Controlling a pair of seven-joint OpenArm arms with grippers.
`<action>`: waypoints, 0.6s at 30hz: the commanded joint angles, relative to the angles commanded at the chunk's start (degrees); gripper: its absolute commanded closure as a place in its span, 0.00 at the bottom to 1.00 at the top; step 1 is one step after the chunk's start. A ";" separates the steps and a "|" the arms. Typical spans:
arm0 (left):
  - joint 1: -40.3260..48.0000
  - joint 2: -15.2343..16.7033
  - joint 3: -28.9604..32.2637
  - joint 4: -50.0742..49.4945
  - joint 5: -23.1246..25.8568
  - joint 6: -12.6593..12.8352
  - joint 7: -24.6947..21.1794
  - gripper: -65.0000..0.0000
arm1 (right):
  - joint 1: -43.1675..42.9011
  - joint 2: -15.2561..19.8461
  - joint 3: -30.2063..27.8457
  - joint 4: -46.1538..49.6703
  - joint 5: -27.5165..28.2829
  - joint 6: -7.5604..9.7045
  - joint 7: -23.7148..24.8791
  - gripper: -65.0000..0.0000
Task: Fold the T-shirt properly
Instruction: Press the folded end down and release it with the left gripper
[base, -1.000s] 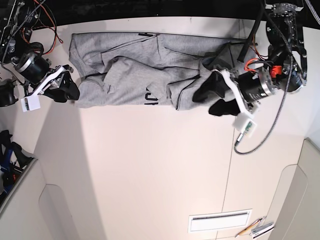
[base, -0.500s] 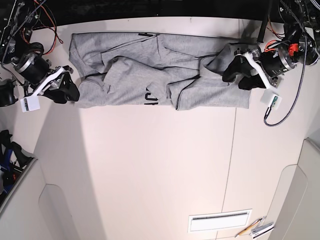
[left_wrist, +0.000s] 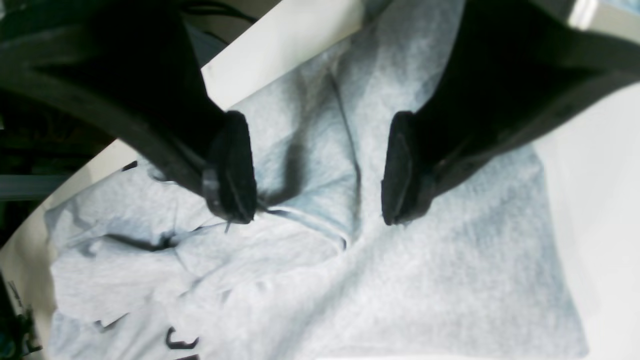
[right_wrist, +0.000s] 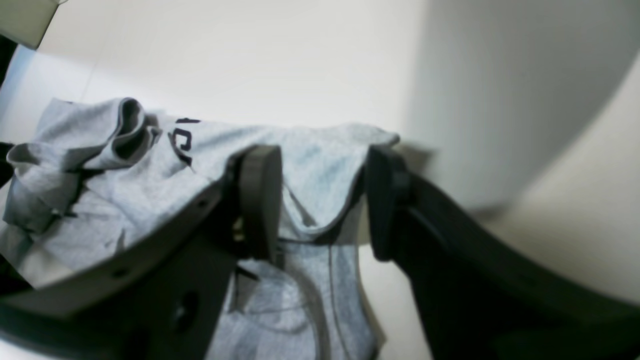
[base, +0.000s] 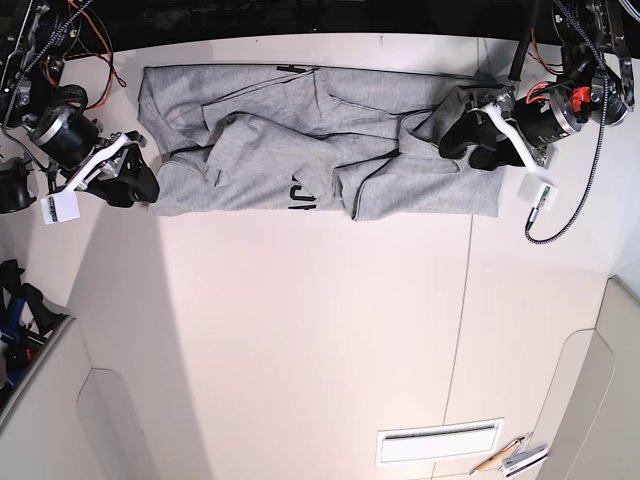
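The grey T-shirt (base: 300, 140) lies crumpled in a long band along the table's far edge, with black lettering (base: 296, 192) showing at its near edge. My left gripper (base: 462, 140) hovers open over the shirt's right end. In the left wrist view its fingers (left_wrist: 231, 165) straddle a ridge of folded fabric (left_wrist: 320, 165) without closing on it. My right gripper (base: 135, 178) is at the shirt's left end, open. In the right wrist view the T-shirt's (right_wrist: 320, 165) edge lies between its spread fingers (right_wrist: 257, 200); whether they touch it I cannot tell.
The table's far edge (base: 400, 38) runs just behind the shirt. Red and black cables (base: 95, 45) hang at the far left. A white slotted plate (base: 440, 440) and pencils (base: 510, 457) lie at the near right. A black cable (base: 560, 225) loops from the left arm.
My left arm has swung from over the shirt's near right corner back to its far right end, then shifted slightly left. The right arm and the shirt have hardly moved.
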 joint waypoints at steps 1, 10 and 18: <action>0.00 0.00 0.00 0.00 -0.07 0.00 0.00 0.60 | 0.02 0.00 0.00 0.00 0.00 0.00 0.00 0.58; 0.00 0.00 1.81 1.14 -3.34 0.00 0.04 1.00 | 0.00 0.02 0.00 0.00 -0.02 0.00 0.00 0.58; 0.02 0.02 5.14 5.14 -19.78 0.00 14.14 1.00 | 0.02 0.02 0.00 0.00 -0.04 0.00 0.00 0.58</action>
